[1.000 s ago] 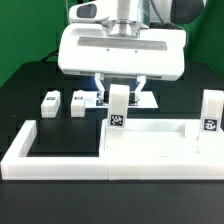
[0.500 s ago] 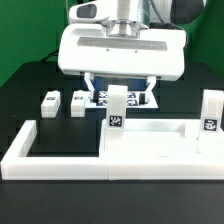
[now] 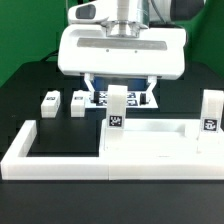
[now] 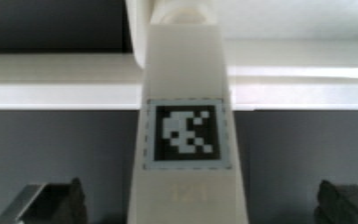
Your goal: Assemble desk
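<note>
Zero grip, claw [image 3: 121, 94] wide open

It sits around the upright leg [image 3: 119, 112] with daylight on both sides (the wrist view shows the gaps clearly), so nothing is held and nothing is touching. That leg stands on the tabletop [image 3: 165, 140], at its corner toward the exterior view's left. Another leg [image 3: 210, 112] stands toward the exterior view's right.
</note>
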You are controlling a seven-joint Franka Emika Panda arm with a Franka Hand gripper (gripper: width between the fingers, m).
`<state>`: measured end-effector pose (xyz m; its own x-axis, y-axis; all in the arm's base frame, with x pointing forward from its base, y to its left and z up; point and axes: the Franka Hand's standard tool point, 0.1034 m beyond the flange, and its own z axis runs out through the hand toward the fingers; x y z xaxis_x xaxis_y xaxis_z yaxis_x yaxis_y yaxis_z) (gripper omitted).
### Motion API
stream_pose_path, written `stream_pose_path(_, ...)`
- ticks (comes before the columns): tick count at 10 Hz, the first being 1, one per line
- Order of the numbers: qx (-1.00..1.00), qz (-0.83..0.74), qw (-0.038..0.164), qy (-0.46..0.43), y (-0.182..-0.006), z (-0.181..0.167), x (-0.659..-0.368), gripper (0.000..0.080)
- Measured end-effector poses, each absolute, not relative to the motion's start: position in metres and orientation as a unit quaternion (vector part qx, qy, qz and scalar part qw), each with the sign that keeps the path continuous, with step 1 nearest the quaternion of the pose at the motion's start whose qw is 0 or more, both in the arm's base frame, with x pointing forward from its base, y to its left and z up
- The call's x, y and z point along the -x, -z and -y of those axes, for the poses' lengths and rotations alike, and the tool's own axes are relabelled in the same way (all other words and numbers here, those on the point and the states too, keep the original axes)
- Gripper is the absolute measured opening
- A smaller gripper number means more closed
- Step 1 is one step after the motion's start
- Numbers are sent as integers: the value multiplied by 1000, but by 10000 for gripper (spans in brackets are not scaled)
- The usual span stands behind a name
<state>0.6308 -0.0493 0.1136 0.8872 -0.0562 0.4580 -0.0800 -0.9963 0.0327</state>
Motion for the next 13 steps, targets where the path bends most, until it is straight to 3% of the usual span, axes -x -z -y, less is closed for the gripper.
stream_pose_path(2,-980,51,-6,-190,-123,44,-642,649)
stream_pose_path(3,-981,52,-7,-186,-123,46,-646,649)
stream_pose_path(4,-989,51,-19,-140,-113,44,-640,649)
stream_pose_path(7,-997,47,-29,-46,-108,61,-634,649)
stream_pose_path(9,-997,58,-28,-52,-109,61,-637,649)
stream_pose_path(11,-997,58,-28,-52,-109,61,-636,410)
stream_pose_path(12,-994,87,-30,-51,-109,61,-636,410)
stream_pose_path(13,-992,113,-31,-50,-109,61,-636,290)
